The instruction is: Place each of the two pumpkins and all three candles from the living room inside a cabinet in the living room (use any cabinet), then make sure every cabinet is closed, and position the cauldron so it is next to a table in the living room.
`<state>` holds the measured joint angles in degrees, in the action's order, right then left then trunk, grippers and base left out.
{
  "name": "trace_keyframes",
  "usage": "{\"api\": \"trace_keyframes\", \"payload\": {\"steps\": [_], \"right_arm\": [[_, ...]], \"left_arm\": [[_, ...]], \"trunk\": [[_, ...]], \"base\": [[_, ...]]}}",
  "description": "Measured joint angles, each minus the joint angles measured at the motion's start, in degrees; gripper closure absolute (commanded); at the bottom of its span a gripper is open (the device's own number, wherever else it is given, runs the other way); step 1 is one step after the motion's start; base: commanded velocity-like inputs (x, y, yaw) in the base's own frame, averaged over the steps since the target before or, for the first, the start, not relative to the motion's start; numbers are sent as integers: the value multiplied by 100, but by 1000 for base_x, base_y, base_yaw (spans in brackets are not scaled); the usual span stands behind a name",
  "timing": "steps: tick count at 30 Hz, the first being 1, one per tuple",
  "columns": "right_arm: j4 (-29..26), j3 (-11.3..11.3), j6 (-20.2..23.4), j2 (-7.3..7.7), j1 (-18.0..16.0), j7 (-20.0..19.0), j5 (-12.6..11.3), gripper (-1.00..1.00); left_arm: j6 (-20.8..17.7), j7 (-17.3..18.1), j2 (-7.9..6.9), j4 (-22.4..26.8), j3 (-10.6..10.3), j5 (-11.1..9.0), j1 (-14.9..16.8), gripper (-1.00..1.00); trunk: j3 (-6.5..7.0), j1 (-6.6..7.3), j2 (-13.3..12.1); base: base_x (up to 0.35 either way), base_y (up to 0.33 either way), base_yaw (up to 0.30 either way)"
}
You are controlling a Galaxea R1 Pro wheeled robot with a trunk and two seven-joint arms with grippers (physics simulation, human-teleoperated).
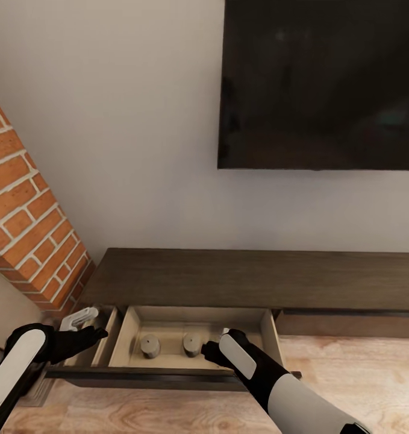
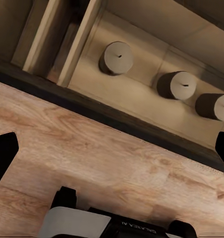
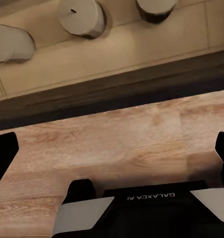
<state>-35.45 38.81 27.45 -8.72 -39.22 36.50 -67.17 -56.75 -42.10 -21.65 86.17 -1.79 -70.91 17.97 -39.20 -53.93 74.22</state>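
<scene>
The dark brown cabinet (image 1: 252, 280) stands against the wall with one drawer (image 1: 168, 377) pulled open. Three candles lie in a row on its pale beige floor (image 2: 117, 58) (image 2: 177, 85) (image 2: 214, 106). The right wrist view shows them too (image 3: 13, 43) (image 3: 82, 17) (image 3: 154, 7). In the head view I see two candles (image 1: 150, 345) (image 1: 192, 343); my right hand covers the spot beside them. My right gripper (image 1: 209, 351) (image 3: 112, 156) hangs open and empty over the drawer's front edge. My left gripper (image 1: 96, 333) (image 2: 112, 151) is open and empty at the drawer's left end.
A brick column (image 1: 29, 223) rises at the left, close to my left arm. A dark TV (image 1: 321, 84) hangs on the wall above the cabinet. Light wood floor (image 1: 361, 374) lies in front. A narrow beige compartment (image 1: 105, 337) stands open left of the drawer.
</scene>
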Motion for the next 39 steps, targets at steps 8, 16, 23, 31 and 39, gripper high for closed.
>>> {"api": "trace_keyframes", "payload": {"steps": [8, 16, 23, 31, 39], "right_arm": [[1, 0, -3, -1, -1, 1, 1, -100], [1, 1, 1, -1, 0, 1, 0, -100], [1, 1, 5, -1, 0, 1, 0, -100], [0, 2, 6, 0, 0, 0, 0, -100], [0, 3, 6, 0, 0, 0, 0, -100]], "left_arm": [[1, 1, -1, 13, -6, -24, 0, -100], [0, 4, -1, 24, -1, -21, 0, -100], [1, 7, -1, 48, 3, -27, 0, -100], [-1, 7, 0, 53, 3, -33, 0, -100], [-1, 7, -1, 53, 8, -33, 0, -100]], "trunk": [[0, 2, 1], [107, 134, -239], [108, 132, -240], [108, 132, -241], [108, 132, -241]], "base": [[-171, 0, 0], [-10, 0, 0], [-145, 0, 0], [-320, 0, 0], [-329, 0, 0]]}}
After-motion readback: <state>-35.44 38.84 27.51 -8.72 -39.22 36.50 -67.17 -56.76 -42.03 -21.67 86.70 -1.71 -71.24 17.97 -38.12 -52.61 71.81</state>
